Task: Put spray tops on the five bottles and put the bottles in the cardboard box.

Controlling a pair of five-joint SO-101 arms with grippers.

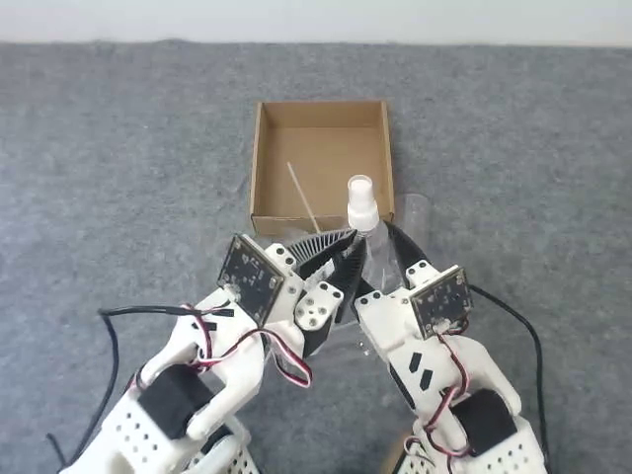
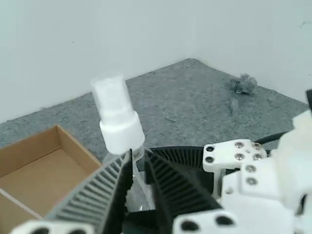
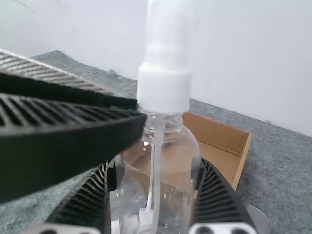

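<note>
Lightly held: capped bottle gripped by the right claw, just short of the box

Right claw (image 3: 153, 195) is clasping the clear plastic bottle (image 3: 161, 146) across its round body, its jaws spreading to the body's width. Left claw (image 2: 138, 161) is standing narrow, its ribbed jaws nearly shut beside the neck directly beneath the white spray top (image 2: 119, 122), which is sitting upright on the bottle. The bottle is looking empty, so it is probably weighing little. Its thin wall is likely yielding under a hard squeeze and its smooth skin slipping easily, making the stiffer neck and shoulder the safer hold. Just beyond both claws' tips, the brown cardboard box (image 1: 259, 168) is lying open-topped, with the thin pale tube (image 1: 302, 197) of a spray top outside it poking over its near wall.
</note>
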